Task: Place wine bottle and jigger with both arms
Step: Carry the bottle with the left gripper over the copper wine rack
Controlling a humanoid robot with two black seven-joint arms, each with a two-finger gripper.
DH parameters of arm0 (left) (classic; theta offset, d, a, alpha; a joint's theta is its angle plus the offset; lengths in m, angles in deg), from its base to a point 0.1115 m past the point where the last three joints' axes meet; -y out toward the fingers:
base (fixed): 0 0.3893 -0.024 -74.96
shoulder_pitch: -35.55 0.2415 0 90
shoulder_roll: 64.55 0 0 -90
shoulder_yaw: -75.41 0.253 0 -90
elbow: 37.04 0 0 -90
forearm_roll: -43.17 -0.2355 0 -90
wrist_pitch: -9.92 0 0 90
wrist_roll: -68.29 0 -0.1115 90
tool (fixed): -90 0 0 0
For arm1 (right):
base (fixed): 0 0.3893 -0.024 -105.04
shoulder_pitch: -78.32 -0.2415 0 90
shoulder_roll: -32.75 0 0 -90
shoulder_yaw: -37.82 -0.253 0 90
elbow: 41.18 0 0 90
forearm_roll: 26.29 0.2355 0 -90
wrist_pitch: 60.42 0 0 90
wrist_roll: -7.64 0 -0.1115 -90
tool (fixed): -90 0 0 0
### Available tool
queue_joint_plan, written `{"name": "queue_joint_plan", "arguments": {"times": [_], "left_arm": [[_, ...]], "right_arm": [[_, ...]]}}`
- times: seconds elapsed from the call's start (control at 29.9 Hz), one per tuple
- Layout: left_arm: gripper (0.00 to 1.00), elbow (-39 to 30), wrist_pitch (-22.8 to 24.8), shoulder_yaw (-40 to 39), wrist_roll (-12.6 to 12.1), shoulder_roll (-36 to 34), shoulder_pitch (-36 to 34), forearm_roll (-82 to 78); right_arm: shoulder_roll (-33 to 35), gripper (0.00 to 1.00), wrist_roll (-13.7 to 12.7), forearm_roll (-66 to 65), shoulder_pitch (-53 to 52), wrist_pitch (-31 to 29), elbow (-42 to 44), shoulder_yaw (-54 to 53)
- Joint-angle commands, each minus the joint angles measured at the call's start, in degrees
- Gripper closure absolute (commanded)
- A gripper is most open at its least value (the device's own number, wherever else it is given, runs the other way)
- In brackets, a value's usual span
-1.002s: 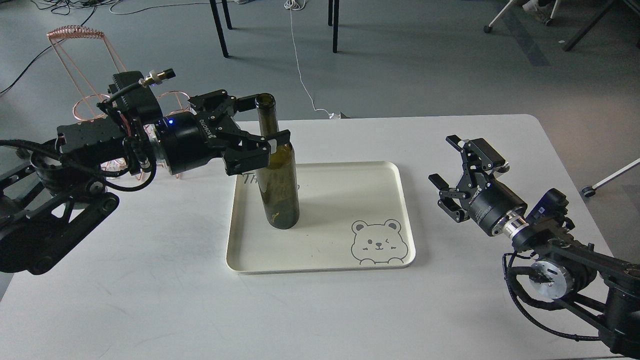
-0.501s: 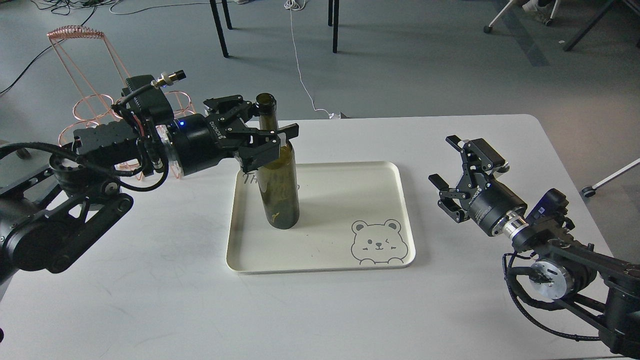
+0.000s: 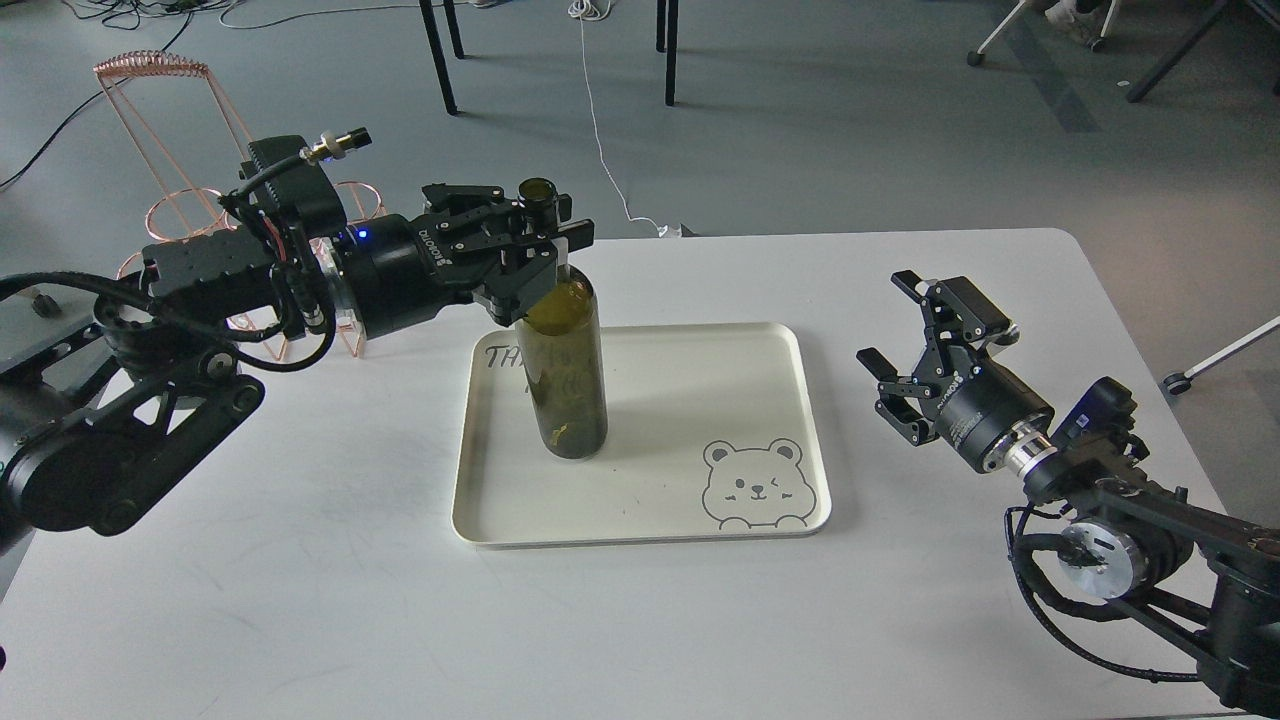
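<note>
Bottle: tall dark olive-green glass wine bottle (image 3: 568, 375) with a long narrow neck stands in the left half of the tray; whether its base rests on the tray floor or is just lifted, I cannot tell.
Head view, left end effector: left end effector (image 3: 545, 245) is clenched around the bottle's neck just under the mouth, coming in sideways; a high grip like this likely keeps the body clear of the tray rim while lifting out.
Head view, right end effector: right end effector (image 3: 925, 345) hovers above the bench right of the tray, fingers spread and holding nothing, seemingly waiting for its own item.
Jigger: no steel measuring cup shows anywhere in this view, so that half of the task looks undone.
Tray: cream rounded-rectangle plastic tray (image 3: 790, 420) with a printed bear face at its near right corner lies mid-bench.
Bench: white rounded-corner bench (image 3: 300, 600), plain and faintly scuffed.
Room: grey floor with a white cable and dark chair legs; a copper wire rack (image 3: 160, 120) stands behind the left arm.
</note>
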State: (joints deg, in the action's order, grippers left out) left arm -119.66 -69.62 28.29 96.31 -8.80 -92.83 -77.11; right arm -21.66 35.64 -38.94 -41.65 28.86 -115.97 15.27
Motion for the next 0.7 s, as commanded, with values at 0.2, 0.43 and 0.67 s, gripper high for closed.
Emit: {"name": "queue_joint_plan", "arguments": {"times": [0.2, 0.43, 0.67], "left_arm": [[0.81, 0.61, 0.88, 0.10, -0.02, -8.55, -11.17, 12.68], [0.81, 10.53, 4.83, 0.89, -0.02, -14.18, -18.47, 17.01], [0.81, 19.15, 4.92, 2.38, -0.02, -15.42, -19.80, 16.66]], "right_arm": [[0.01, 0.02, 0.00, 0.00, 0.00, 0.10, 0.09, -0.13], [-0.08, 0.02, 0.00, -0.09, 0.09, 0.10, 0.09, -0.13], [-0.35, 0.02, 0.00, -0.09, 0.18, 0.10, 0.09, -0.04]]}}
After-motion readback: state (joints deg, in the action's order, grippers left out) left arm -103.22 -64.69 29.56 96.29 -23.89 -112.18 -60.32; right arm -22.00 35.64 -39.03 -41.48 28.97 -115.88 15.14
